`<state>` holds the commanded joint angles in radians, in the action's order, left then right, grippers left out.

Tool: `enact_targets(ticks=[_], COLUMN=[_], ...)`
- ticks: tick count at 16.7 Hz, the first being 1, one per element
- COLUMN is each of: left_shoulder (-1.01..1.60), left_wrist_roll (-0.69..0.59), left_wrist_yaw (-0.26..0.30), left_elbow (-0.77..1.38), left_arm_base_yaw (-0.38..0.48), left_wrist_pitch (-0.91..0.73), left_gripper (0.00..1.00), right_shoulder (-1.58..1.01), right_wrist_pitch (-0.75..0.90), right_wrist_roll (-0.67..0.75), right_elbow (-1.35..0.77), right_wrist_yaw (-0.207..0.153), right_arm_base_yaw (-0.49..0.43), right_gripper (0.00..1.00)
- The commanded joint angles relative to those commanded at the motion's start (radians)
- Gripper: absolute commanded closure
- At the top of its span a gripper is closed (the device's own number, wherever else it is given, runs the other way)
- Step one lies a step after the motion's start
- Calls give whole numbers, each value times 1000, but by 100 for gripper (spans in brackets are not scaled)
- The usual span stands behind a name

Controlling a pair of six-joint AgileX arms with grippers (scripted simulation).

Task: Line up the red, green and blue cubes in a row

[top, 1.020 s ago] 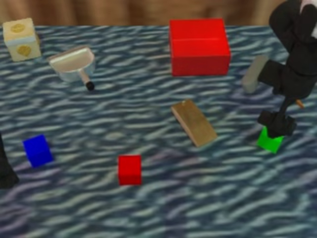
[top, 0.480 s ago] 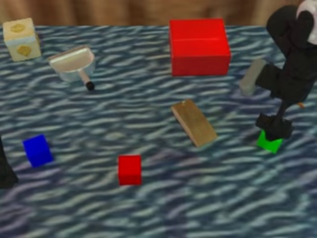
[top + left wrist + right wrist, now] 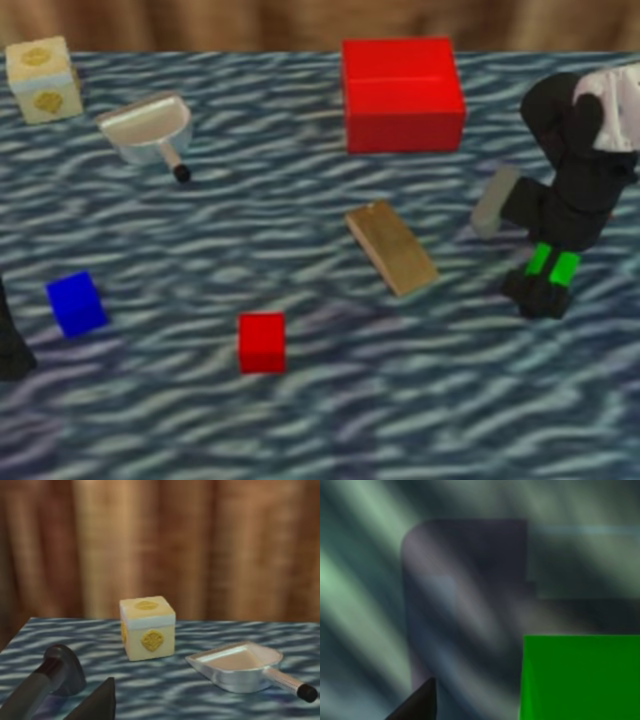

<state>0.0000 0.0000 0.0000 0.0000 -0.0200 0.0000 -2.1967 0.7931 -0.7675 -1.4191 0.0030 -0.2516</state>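
At the right side of the blue rippled surface (image 3: 300, 420), the right arm's black claw (image 3: 540, 290) is open over the small bright green cube (image 3: 553, 264), mostly hidden between its fingers. The small red cube (image 3: 262, 342) sits near the front centre, the small deep blue cube (image 3: 76, 303) at the left. The left claw (image 3: 10, 345) is cut off at the left edge; I cannot tell its state.

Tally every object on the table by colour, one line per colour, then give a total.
Red: 2, red cube and red box
Green: 1, green cube
Blue: 1, blue cube
Cream: 1, marked cube
Silver: 1, scoop
Brown: 1, block
Total: 7
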Motion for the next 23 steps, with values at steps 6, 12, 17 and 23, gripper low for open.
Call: enact_targets(ticks=[6,12,17,23], left_shoulder=[0,0,0,0], left_wrist_roll=[0,0,0,0], left_wrist_yaw=[0,0,0,0], left_elbow=[0,0,0,0], left_arm_base_yaw=[0,0,0,0], left_wrist_pitch=[0,0,0,0], left_gripper=[0,0,0,0], right_shoulder=[0,0,0,0], right_wrist_pitch=[0,0,0,0], right_wrist_roll=[0,0,0,0], right_elbow=[0,0,0,0], right_wrist_yaw=[0,0,0,0], right_arm_base_yaw=[0,0,0,0], right_gripper=[23,68,100,100])
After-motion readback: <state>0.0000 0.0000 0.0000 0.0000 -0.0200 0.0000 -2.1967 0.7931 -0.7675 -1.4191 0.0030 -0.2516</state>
